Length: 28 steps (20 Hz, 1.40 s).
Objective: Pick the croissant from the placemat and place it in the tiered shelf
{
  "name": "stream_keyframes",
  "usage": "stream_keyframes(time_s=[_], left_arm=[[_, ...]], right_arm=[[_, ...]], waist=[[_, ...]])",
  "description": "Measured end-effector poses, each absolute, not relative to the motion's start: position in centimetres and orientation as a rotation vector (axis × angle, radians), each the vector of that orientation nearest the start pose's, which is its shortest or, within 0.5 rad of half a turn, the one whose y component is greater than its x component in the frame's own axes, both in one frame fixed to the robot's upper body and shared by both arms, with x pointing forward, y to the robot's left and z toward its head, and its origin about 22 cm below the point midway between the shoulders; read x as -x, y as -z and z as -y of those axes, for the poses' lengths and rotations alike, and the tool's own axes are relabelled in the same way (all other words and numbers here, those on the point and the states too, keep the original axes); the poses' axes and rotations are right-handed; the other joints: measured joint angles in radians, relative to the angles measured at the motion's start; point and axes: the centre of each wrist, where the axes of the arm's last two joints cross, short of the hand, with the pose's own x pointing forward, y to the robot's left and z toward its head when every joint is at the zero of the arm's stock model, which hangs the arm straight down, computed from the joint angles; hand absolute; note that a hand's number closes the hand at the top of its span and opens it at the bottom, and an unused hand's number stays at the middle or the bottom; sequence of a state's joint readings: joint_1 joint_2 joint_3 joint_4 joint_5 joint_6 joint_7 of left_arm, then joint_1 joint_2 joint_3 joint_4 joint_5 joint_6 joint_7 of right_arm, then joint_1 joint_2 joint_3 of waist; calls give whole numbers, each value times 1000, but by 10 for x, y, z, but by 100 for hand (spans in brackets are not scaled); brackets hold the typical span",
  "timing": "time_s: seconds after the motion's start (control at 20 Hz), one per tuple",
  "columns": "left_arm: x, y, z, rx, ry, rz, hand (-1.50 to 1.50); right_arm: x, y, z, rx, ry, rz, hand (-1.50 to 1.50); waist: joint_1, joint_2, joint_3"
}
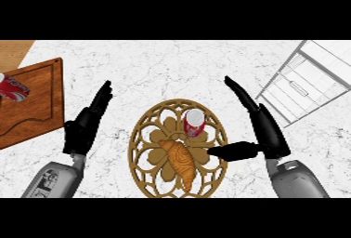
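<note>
Both spread wide: left hand [85, 126] rests, right hand [266, 134] poised beside the croissant [180, 160], which it must grasp next.

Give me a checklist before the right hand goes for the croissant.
1. Croissant lying on the mat: ok.
2. Right hand open, holding nothing, thumb pointing towards the croissant: ok.
3. Room around the croissant: not ok. A can stands on the mat right at its far end, and I cannot tell whether they touch.
4. Shelf in view on the right hand's side: ok.
5. Left hand open, off the mat's left side: ok.
</note>
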State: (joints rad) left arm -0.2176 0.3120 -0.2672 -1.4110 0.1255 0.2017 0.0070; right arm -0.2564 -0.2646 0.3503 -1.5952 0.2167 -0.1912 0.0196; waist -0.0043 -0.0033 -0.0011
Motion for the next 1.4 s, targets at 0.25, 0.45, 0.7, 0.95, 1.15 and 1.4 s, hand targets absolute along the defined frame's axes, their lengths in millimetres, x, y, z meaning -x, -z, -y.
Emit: stream_keyframes(time_s=[0.25, 0.45, 0.7, 0.95, 1.15, 1.4], left_arm=[[-282, -13, -222, -115, 258, 1574, 0], [-286, -15, -225, -115, 255, 1577, 0], [-284, -13, -222, -115, 260, 1571, 0], [-284, -12, -228, -118, 257, 1570, 0], [-286, -10, -228, -121, 259, 1570, 0], [-286, -18, -228, -110, 254, 1574, 0]], right_arm=[[-265, -101, 153, 261, -747, 1740, -150], [-258, -129, 130, 324, -927, 1637, -150], [-242, -153, 105, 442, -1181, 1465, -150], [-227, -172, 80, 539, -1312, 1376, -150], [-213, -175, 62, 528, -1342, 1386, -150], [-201, -167, 48, 543, -1347, 1391, -150]], waist=[[-1, -1, 0], [2, -2, -1], [3, -4, -2], [4, -2, -1], [3, -1, 0], [5, 0, 0]])
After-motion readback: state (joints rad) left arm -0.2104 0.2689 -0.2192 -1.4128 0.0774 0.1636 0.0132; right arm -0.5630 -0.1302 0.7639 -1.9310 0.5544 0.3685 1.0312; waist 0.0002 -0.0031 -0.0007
